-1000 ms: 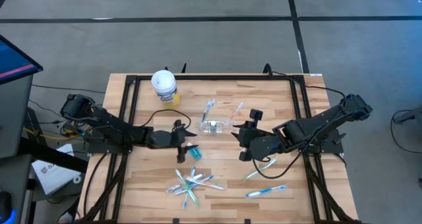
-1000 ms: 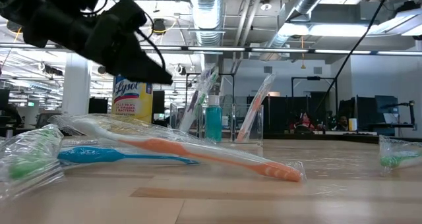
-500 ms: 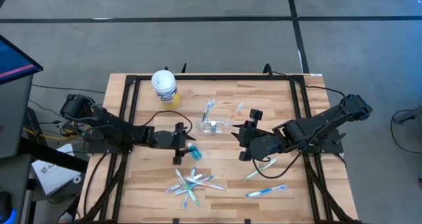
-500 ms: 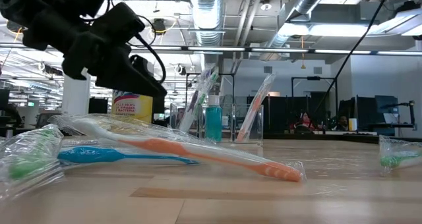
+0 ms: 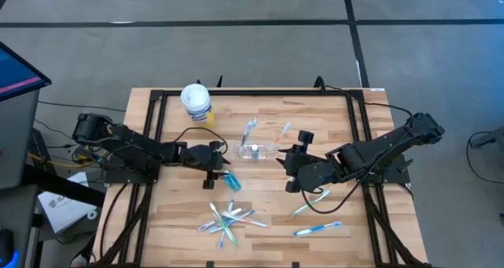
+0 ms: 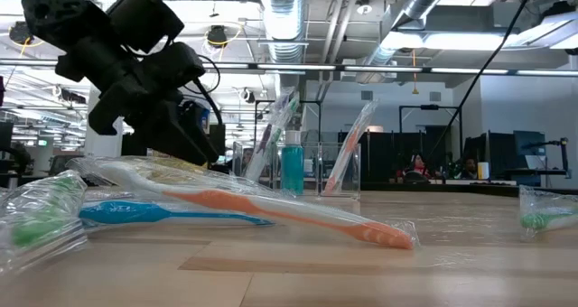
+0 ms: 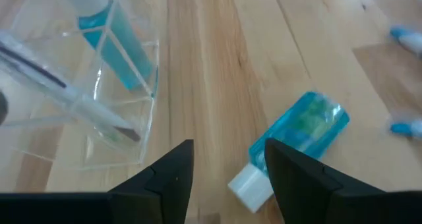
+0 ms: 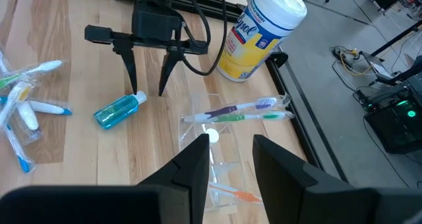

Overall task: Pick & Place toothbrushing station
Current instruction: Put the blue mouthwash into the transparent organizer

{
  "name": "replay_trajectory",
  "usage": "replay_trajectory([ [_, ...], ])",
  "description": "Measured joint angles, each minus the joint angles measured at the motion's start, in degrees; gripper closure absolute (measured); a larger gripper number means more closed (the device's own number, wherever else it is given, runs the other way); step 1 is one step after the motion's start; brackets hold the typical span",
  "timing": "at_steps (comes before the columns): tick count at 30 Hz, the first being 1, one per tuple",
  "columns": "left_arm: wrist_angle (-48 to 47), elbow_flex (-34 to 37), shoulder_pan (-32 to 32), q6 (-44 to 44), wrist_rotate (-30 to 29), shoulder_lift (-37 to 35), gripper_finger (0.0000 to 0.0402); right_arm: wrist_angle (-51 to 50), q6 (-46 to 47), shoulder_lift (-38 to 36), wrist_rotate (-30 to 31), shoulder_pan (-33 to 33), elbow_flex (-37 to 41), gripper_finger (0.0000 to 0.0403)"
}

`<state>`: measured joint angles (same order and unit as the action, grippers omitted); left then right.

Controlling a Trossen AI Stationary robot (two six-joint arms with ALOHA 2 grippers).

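Observation:
A clear plastic holder (image 5: 258, 150) stands on the table's middle with toothbrushes and a teal tube in it; it also shows in the left wrist view (image 7: 86, 105). A small teal bottle (image 5: 231, 181) with a white cap (image 7: 250, 188) lies flat on the wood, near the holder. My left gripper (image 5: 224, 168) is open and empty just left of that bottle, its fingertips (image 8: 161, 91) close to the cap. My right gripper (image 5: 290, 172) is open and empty to the right of the holder. Wrapped toothbrushes (image 5: 228, 219) lie in a pile near the front.
A white tub with a yellow label (image 5: 196, 104) stands at the far left. More wrapped toothbrushes (image 5: 311, 202) (image 5: 317, 229) lie at the front right. In the low view an orange and a blue toothbrush (image 6: 271, 208) lie close by. A black frame (image 5: 153, 134) edges the table.
My left gripper has moved down toward the table beside the teal bottle, and has tipped its fingers more downward. The bottle and the holder have stayed where they were.

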<state>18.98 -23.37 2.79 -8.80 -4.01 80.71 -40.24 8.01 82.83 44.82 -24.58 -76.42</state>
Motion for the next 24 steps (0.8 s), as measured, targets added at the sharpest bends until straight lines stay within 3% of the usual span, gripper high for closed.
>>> replay_trajectory([
  [12,-3.84,0.02,-1.33,-4.48,3.25,0.05,0.0230,0.01,0.00,0.00,0.02,0.00,0.00,0.0295],
  [24,-1.66,-0.07,-1.65,-5.96,5.83,6.91,0.0234,0.01,0.02,0.00,0.00,0.00,0.00,0.0295],
])
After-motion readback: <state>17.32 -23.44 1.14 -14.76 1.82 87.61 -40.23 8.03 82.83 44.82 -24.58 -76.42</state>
